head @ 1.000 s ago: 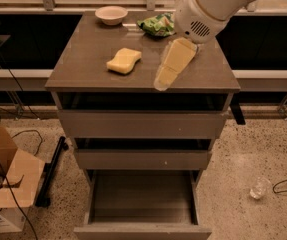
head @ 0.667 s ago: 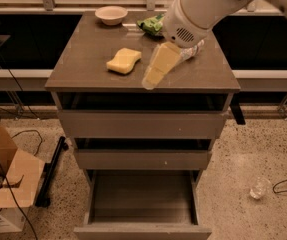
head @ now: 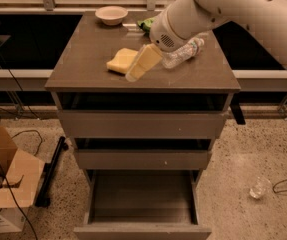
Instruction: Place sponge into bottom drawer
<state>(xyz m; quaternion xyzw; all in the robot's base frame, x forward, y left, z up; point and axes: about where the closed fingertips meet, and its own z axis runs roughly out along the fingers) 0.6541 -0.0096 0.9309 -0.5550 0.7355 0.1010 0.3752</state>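
Note:
The pale-yellow sponge (head: 120, 60) lies on the cabinet top (head: 83, 59), left of centre. My gripper (head: 134, 72) comes down from the upper right on the white arm, its flat yellowish fingers (head: 144, 61) pointing down-left and overlapping the sponge's right edge. The bottom drawer (head: 142, 199) is pulled out, and I see nothing inside it.
A white bowl (head: 111, 14) sits at the back of the top. A green packet (head: 145, 24) and a clear plastic bottle (head: 185, 52) lie to the right, partly behind my arm. A cardboard box (head: 5, 184) stands on the floor at left. A clear cup (head: 258, 188) lies at right.
My gripper has moved left across the cabinet top, from right of the sponge to high above the top, overlapping its right edge only in view. The sponge has not moved.

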